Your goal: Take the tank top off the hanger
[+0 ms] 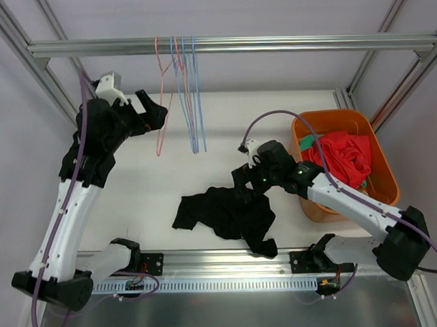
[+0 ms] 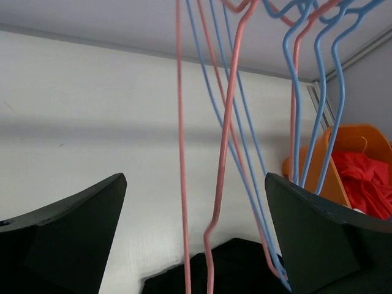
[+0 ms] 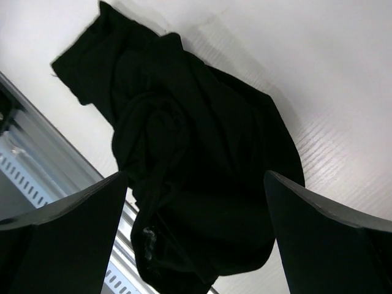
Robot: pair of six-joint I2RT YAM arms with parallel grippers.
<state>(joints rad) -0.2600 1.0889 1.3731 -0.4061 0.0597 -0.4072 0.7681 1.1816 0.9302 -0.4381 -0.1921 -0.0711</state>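
The black tank top (image 1: 226, 213) lies crumpled on the white table, off any hanger. Several empty pink and blue wire hangers (image 1: 180, 93) hang from the top rail (image 1: 272, 44). My left gripper (image 1: 158, 112) is open beside the hangers; in the left wrist view a pink hanger (image 2: 223, 153) and blue hangers (image 2: 318, 122) hang between and beyond the jaws of my left gripper (image 2: 195, 184). My right gripper (image 1: 246, 178) is open and empty just above the tank top's right edge; the right wrist view shows the garment (image 3: 196, 159) below that gripper (image 3: 195, 177).
An orange bin (image 1: 380, 165) with red clothing (image 1: 344, 155) stands at the right, next to the right arm. It also shows in the left wrist view (image 2: 361, 141). A metal rail (image 1: 207, 261) runs along the table's near edge, close to the tank top.
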